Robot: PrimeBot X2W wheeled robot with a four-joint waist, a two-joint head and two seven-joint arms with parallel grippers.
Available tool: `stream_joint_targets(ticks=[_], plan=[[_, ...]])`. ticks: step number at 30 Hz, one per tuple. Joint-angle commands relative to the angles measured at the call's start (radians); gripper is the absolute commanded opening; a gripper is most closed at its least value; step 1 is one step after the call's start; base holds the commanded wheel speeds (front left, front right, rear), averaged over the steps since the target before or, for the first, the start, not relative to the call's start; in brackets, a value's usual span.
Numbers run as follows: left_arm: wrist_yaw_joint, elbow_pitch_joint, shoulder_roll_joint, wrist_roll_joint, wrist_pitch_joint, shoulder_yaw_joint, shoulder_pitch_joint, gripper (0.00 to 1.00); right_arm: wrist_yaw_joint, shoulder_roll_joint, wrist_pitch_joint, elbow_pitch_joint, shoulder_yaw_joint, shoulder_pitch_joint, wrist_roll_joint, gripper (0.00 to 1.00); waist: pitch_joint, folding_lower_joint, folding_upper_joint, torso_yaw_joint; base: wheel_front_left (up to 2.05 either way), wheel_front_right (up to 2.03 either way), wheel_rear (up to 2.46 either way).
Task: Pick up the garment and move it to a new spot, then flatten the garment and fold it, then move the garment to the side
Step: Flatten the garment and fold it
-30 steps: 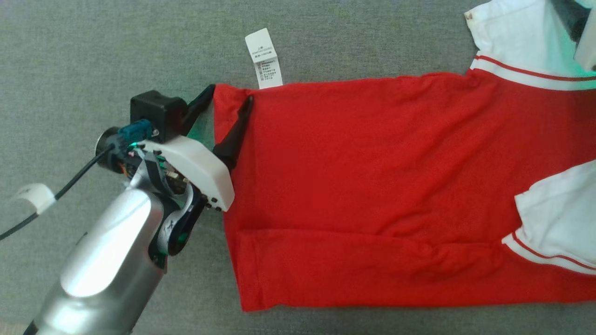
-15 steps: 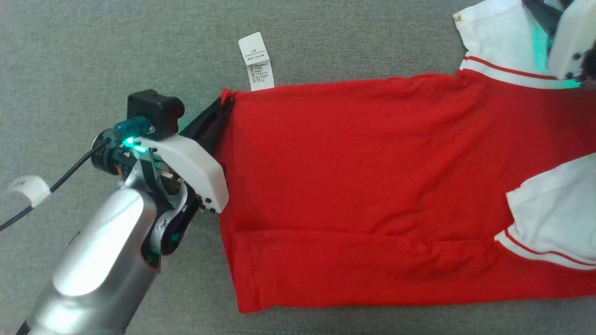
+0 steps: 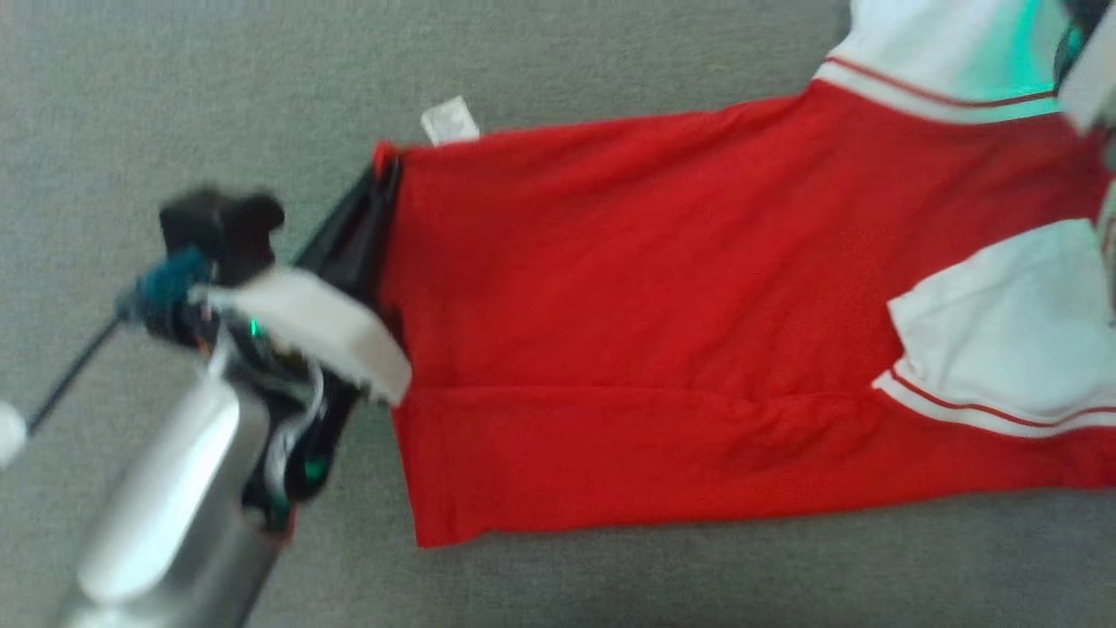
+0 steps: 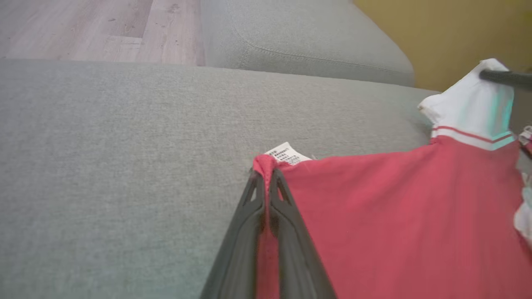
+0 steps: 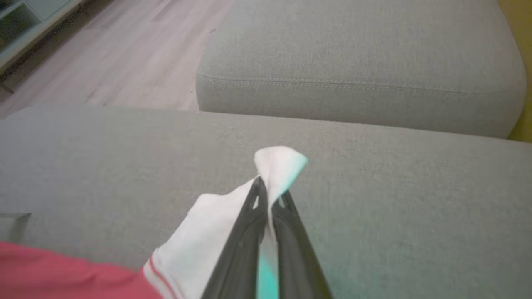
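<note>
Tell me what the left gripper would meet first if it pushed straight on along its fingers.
The left gripper, shut on a corner of the red-and-white garment, would likely brush the small white care label just beyond its tips, then bare grey fabric sofa cushion; depth is hard to judge.

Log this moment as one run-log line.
stage: folding second long side | left gripper: shut on red hem corner of garment | right gripper: shut on white sleeve | garment: spread on grey cushion
</note>
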Motion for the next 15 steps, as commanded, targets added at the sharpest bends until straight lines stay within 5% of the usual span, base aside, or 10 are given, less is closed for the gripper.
stream_joint_targets(ticks=[1, 9, 15], plan=[[0.004, -0.038, 0.037, -0.003, -0.009, 0.051, 0.017, 0.0, -0.001, -0.023, -0.01, -0.04, 0.0, 0.043, 0.006, 0.0, -0.021, 0.0, 0.0, -0.019, 0.0, 0.0, 0.0], [0.082, -0.222, 0.066, -0.042, -0.092, 0.095, 0.318, 0.0, -0.001, -0.1, 0.0, -0.283, -0.049, 0.395, 0.08, 0.0, -0.078, 0.0, 0.0, -0.087, 0.0, 0.0, 0.0], [0.114, -0.256, 0.073, -0.055, -0.127, 0.119, 0.425, 0.0, -0.001, -0.069, 0.017, -0.359, -0.105, 0.534, 0.083, 0.0, -0.082, 0.0, 0.0, -0.109, 0.0, 0.0, 0.0]])
